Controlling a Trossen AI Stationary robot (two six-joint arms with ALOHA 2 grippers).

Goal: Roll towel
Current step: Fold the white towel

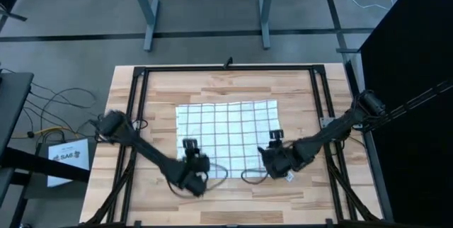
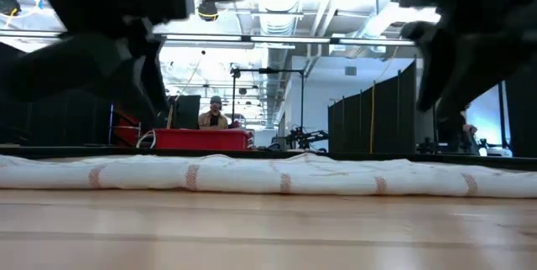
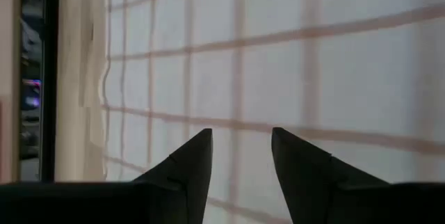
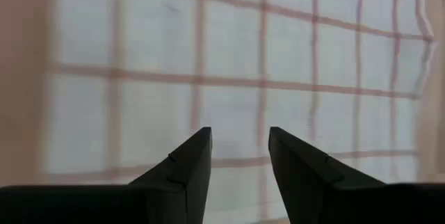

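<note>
One thin white cloth towel with a dark windowpane grid (image 1: 228,137) lies flat near the centre of the pale wooden bench (image 1: 297,90). Its long axis runs from 9 o'clock to 3 o'clock in the high view, and its grid lines sit nearly square to the bench edges. The near edge, at 6 o'clock, is partly covered by both arms, so its outline there cannot be traced. In the low view the towel shows only as a low rumpled band across the bench, and its far side is hidden.

The left gripper (image 1: 192,172) sits at the 7 o'clock corner of the towel. In the left wrist view its two dark fingers (image 3: 191,165) stand apart with bare cloth showing in the gap; the jaws are spread and pinch nothing.

The right gripper (image 1: 274,158) sits at the 5 o'clock corner. In the right wrist view its jaws are likewise spread above the cloth, with nothing between them.

Neither set of fingertips touches the cloth. In the low view both arms appear only as dark blurred masses at the upper corners.
</note>
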